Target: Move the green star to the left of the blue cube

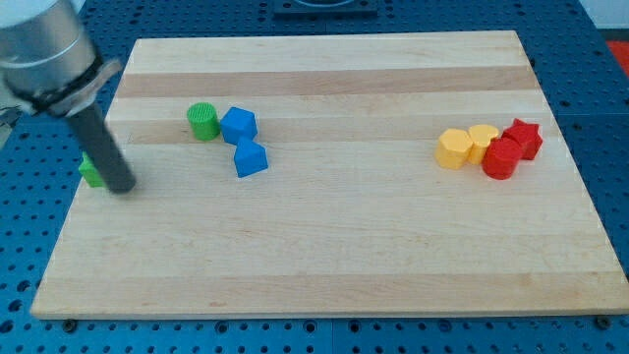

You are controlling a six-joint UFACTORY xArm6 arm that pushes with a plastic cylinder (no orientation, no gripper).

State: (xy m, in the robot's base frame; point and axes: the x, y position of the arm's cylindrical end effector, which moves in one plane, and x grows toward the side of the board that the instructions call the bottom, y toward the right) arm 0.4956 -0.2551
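Over at the view's left edge of the wooden board, the dark rod comes down at a slant and my tip sits on the wood right against a small green block, the green star, most of which is hidden behind the rod, so its points can't really be made out. The rod has no jaws to open or close and grips nothing; the tip appears to be touching the star's right side, or just in front of it, and I can't tell which. The star lies well apart from the blue cube, out near the board's left margin. Moving right, a green cylinder stands touching the blue cube, and a blue triangle sits just below that one, toward the view's bottom. To my eye the work is at the approach stage: the star is on the cube's left side already, but far off, so it likely needs bringing close. That calls for getting the tip round to the star's left face and pushing it rightward, stopping short of the cube and keeping below the green cylinder. Far on the view's right, two yellow blocks and two red blocks huddle together, out of the way.
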